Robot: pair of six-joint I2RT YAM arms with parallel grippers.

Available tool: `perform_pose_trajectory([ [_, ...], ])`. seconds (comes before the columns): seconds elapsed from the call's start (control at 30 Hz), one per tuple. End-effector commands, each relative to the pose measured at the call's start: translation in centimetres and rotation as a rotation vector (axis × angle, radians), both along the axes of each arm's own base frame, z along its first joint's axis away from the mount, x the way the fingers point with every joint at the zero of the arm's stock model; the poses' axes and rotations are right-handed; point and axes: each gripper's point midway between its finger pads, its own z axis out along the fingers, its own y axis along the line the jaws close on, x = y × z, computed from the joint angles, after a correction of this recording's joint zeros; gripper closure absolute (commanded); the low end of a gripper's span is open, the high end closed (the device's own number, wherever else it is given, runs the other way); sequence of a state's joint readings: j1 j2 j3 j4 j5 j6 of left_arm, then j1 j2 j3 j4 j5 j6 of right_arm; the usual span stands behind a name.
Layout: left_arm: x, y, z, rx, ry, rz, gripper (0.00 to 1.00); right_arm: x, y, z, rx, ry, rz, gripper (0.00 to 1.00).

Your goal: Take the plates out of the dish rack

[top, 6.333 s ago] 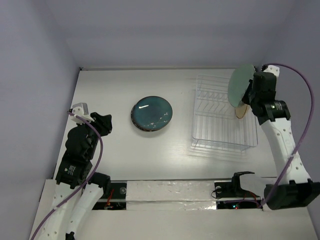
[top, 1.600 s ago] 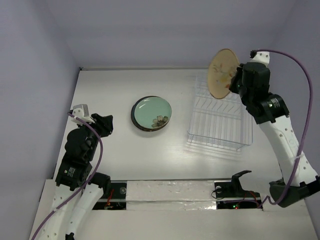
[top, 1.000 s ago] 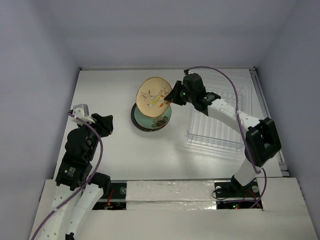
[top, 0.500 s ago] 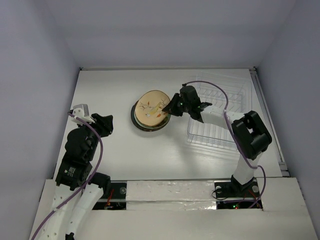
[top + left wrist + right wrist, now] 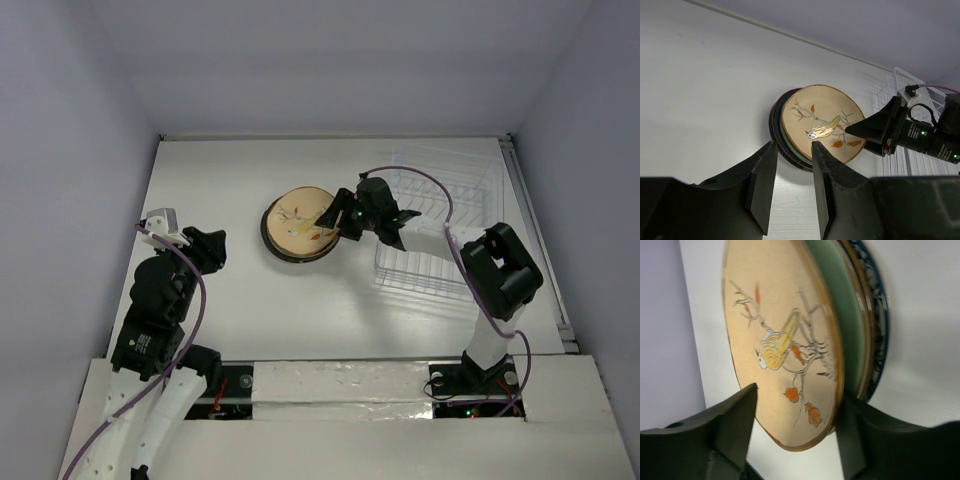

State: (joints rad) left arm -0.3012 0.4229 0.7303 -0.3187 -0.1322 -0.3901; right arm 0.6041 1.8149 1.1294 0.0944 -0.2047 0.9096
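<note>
On the white bench (image 5: 240, 310) the clear wire dish rack (image 5: 440, 225) stands at the right, partly covered by the right arm (image 5: 430, 235), which reaches low and leftward across it. The left arm (image 5: 160, 300) is folded near the left edge, its left hand (image 5: 793, 146) slightly spread, holding nothing. The tan bird plate (image 5: 298, 222) lies on top of the plate stack (image 5: 268, 240), whose lower plates show only as rims. The right hand (image 5: 338, 215) has its fingers spread on both sides of this plate's rim.

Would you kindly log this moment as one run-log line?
right pincer: open astride tan plate | tan plate: atop stack | dish rack: no plates
</note>
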Motion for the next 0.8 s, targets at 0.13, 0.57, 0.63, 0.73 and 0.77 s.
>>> perform_pose_trajectory([
  [0.13,0.2,-0.1,1.1,-0.005,-0.049,-0.005,0.70,-0.9,-0.7,2.1,-0.143,-0.088,0.042,0.15],
  [0.57,0.0,0.0,1.4,-0.012,-0.061,-0.002,0.63,-3.9,-4.2,4.4,-0.331,-0.164,0.059,0.00],
  [0.63,-0.1,0.0,1.4,-0.013,-0.064,-0.002,0.58,-4.5,-4.1,7.0,-0.297,-0.217,0.069,0.05],
  [0.73,-0.1,0.3,1.6,-0.015,-0.072,0.010,0.53,-5.3,-4.8,12.0,-0.249,-0.323,0.051,0.47],
  [0.77,-0.1,0.3,1.6,-0.015,-0.073,0.012,0.52,-5.5,-5.4,13.5,-0.238,-0.358,0.030,0.72],
])
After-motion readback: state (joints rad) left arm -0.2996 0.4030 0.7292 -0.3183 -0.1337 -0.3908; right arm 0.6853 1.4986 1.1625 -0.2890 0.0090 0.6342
